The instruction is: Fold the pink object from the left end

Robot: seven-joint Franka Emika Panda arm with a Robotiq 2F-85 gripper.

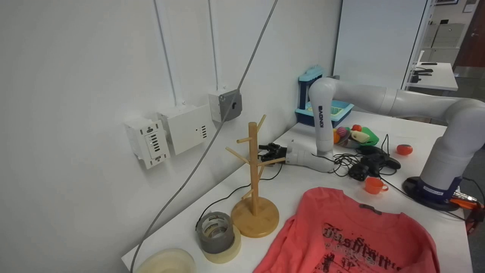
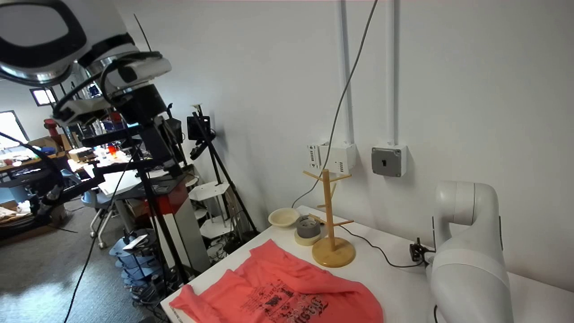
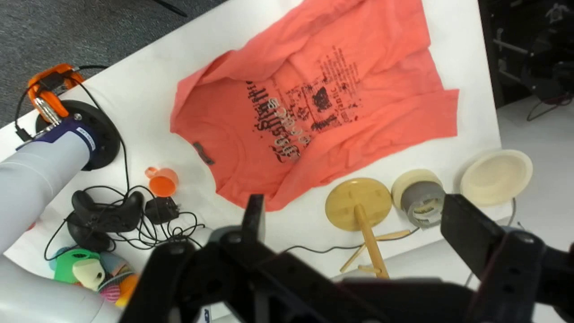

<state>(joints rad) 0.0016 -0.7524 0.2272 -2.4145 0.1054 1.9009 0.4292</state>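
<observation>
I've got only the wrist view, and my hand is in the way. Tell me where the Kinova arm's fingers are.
Observer: In both exterior views, the fingers of the Kinova arm are near the wall.
Operator: Noted. Before I fold the printed pink shirt, report how the wooden mug tree stands; looking down past my hand, I can't judge its height.
Observer: Both exterior views show it upright, its top well above the stacked tape rolls.
</observation>
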